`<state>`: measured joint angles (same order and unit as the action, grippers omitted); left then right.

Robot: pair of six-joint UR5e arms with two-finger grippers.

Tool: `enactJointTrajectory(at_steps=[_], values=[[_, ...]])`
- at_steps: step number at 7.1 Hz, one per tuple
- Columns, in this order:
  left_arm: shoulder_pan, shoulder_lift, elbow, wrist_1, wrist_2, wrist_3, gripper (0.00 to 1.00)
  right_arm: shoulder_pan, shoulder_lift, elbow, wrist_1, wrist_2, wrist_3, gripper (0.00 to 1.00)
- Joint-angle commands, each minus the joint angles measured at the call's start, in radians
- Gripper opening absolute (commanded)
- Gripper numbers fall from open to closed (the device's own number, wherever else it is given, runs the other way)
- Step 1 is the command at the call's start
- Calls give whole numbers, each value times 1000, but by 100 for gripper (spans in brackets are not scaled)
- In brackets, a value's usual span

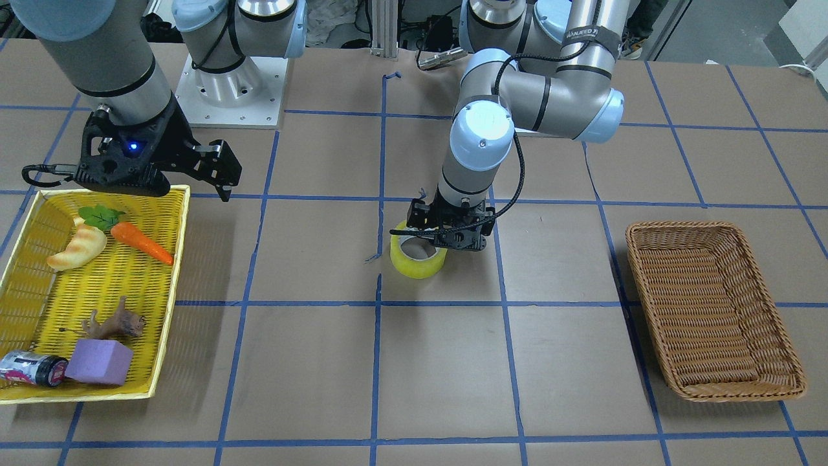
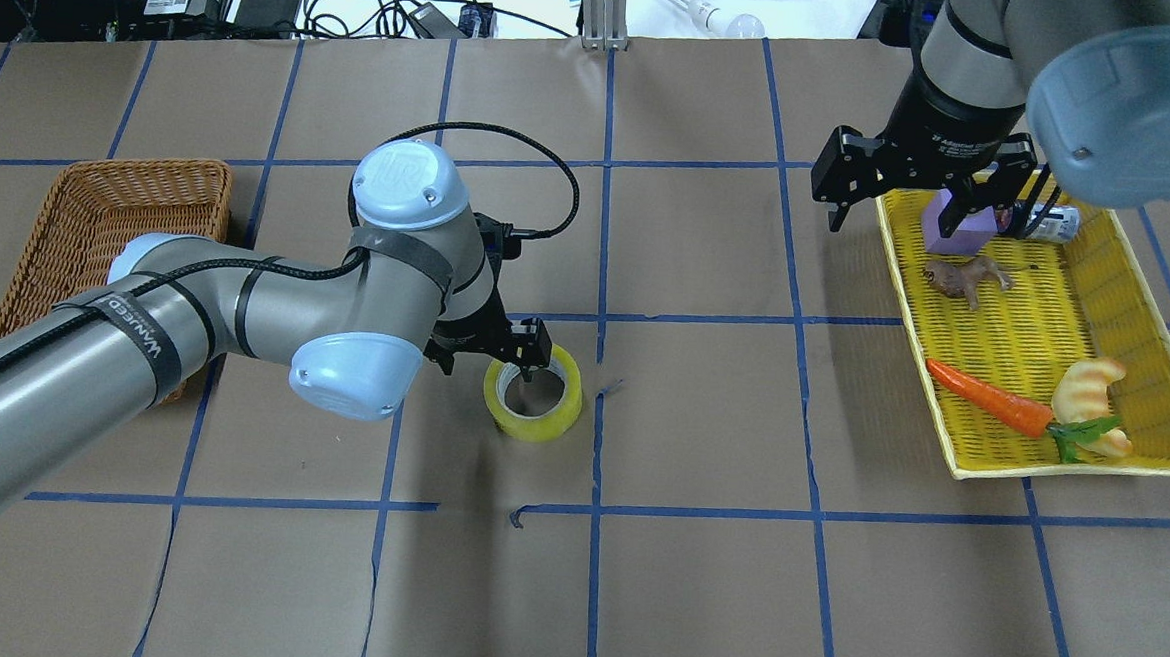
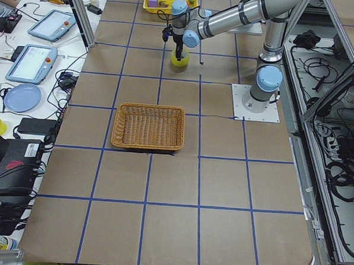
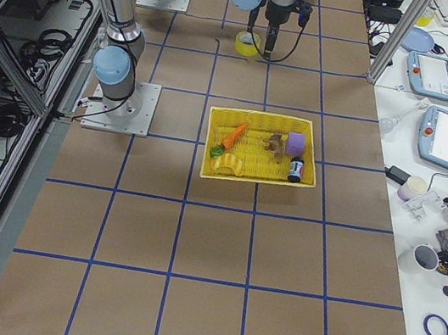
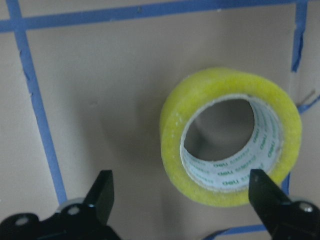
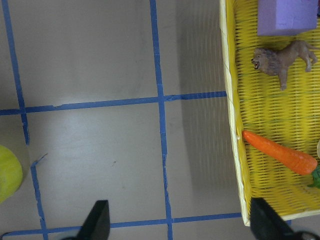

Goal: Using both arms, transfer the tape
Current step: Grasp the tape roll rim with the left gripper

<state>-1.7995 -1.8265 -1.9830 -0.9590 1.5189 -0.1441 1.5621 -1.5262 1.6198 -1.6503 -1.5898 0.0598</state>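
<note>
1. The yellow tray [image 2: 1036, 322] lies under the right gripper [image 2: 893, 217]. It holds a carrot [image 2: 987, 397], a croissant [image 2: 1093, 387], a toy lion [image 2: 963, 278], a purple block [image 2: 960, 233] and a small can [image 2: 1051, 225].
2. A brown wicker basket [image 2: 100, 213] sits well apart from the left gripper [image 5: 180, 180], beside that arm's forearm.
3. The left arm reaches across the table, wrist bent so the gripper points straight down. Its jaws are spread wide and grip nothing.
4. The right gripper also points down, above the tray's rim. Its jaws are wide apart and hold nothing.
5. The tape [image 2: 540, 426] lies flat on the table directly below the left gripper, offset toward one finger. Its core axis is vertical and the hole faces up.
</note>
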Motion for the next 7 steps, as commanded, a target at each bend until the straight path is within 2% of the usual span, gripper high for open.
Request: enactJointTrajectory(at_steps=[1, 2, 3, 4, 5, 6, 7], values=[[0, -72, -3, 60, 6, 3, 92, 1, -11, 0, 1, 7, -14, 100], [0, -94, -7, 60, 12, 9, 79, 1, -12, -1, 3, 4, -15, 100], [0, -103, -8, 60, 15, 14, 59, 1, -12, 3, 3, -4, -15, 100], [0, -106, -8, 57, 18, 14, 23, 1, -12, 5, 3, -7, -15, 100], [2, -99, -5, 54, 20, 17, 5, 1, -12, 6, 3, -7, -15, 100], [3, -86, -4, 46, 58, 27, 0, 1, -12, 6, 1, -3, -15, 100], [12, -74, -2, 42, 82, 47, 0, 3, -8, 9, 1, 1, -17, 100]])
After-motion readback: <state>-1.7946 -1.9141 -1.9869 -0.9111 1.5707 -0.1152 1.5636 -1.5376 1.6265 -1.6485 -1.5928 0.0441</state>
